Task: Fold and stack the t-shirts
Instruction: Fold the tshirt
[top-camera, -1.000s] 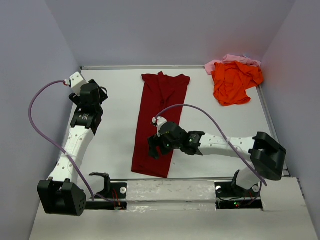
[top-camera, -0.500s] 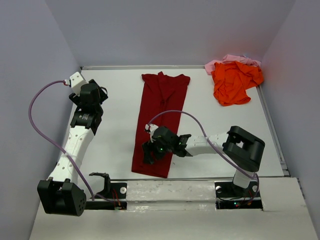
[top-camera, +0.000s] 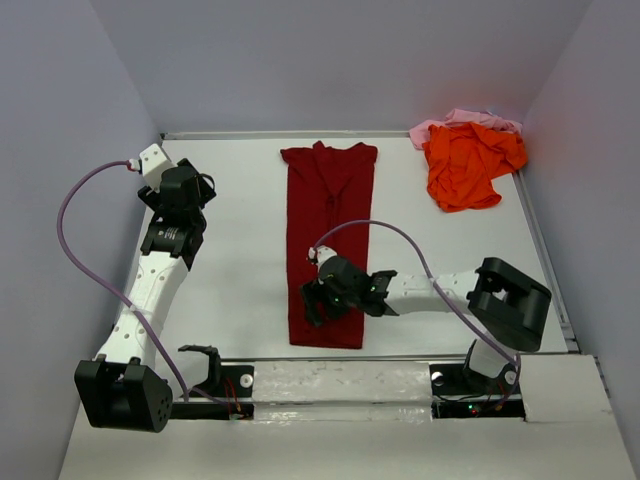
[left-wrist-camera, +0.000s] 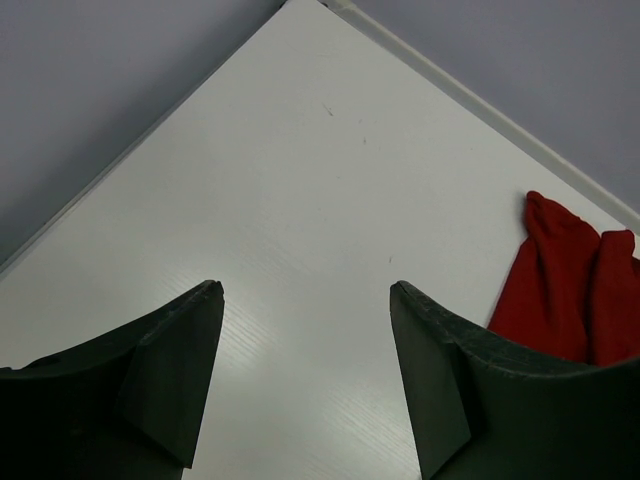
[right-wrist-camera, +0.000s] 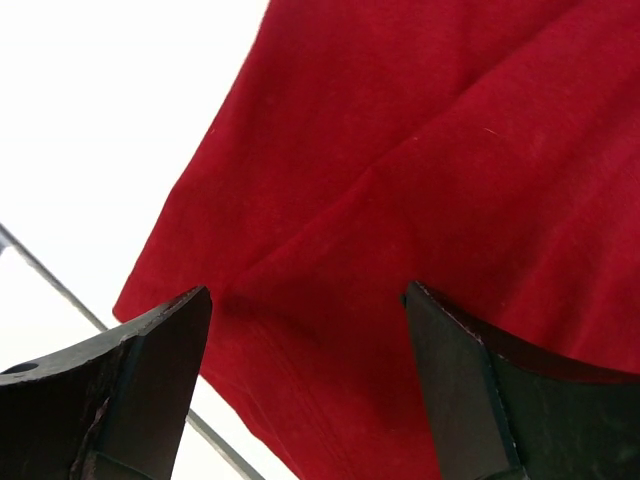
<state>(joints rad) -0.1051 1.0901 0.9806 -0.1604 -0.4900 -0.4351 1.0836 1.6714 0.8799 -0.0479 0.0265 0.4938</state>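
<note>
**Q:** Where do the t-shirts lie?

**A:** The maroon t-shirt lies as a long narrow strip down the middle of the bench, collar at the far end. The orange t-shirt is crumpled in the far right corner, overlapping the pink t-shirt behind it.

**Q:** And the claws?

**A:** The right claw hangs over the strip's near end with its jaws spread wide. Red cloth shows between them, ungripped. The left claw also stands wide and empty, above bare bench at the far left, well apart from the maroon t-shirt.
</note>
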